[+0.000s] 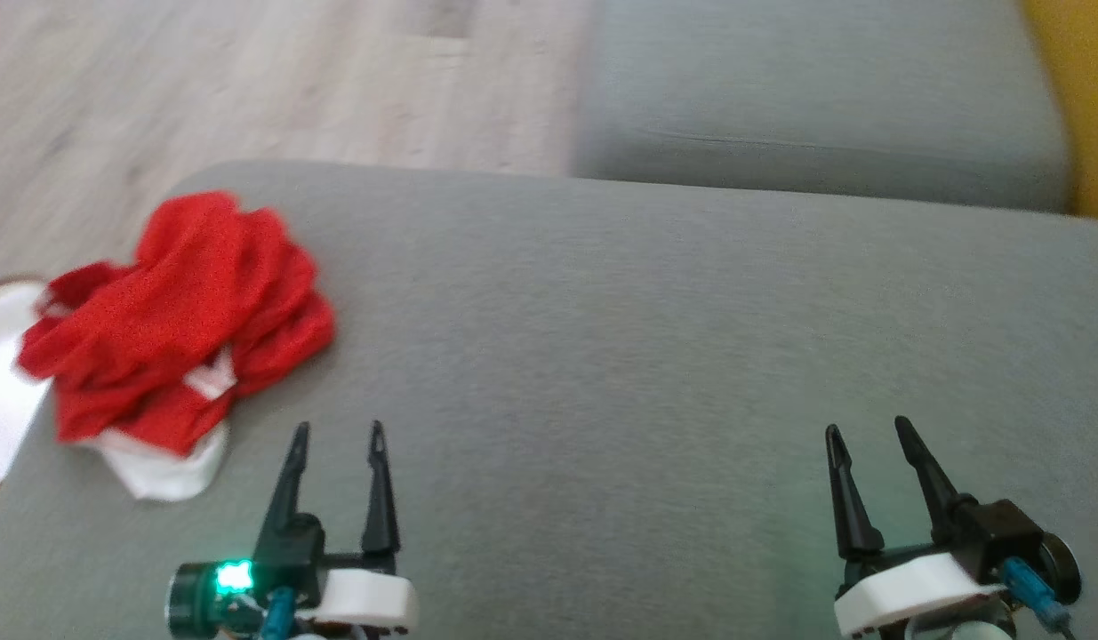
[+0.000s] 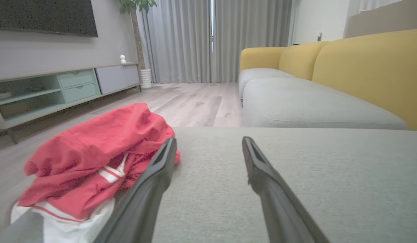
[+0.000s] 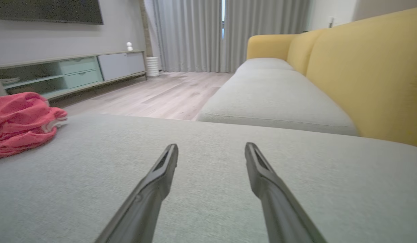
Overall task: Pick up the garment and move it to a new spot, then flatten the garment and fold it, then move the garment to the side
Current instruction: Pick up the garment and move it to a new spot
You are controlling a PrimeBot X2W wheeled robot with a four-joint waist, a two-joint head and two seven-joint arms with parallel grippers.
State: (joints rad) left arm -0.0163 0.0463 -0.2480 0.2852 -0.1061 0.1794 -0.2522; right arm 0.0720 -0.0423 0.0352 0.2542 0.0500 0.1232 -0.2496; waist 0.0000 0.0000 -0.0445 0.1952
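Pickup looks not yet begun: the crumpled red-and-white garment lies near the left edge of the grey cushion, with the left gripper just beside it and the right gripper well apart, both spread wide and empty, so the left one likely must reach over and pinch a fold.

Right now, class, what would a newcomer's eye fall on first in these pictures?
The crumpled red and white garment, bunched at the left edge of the grey cushion, stands out. The left gripper and right gripper stand open at the head view's bottom. A yellow sofa back lines the right.
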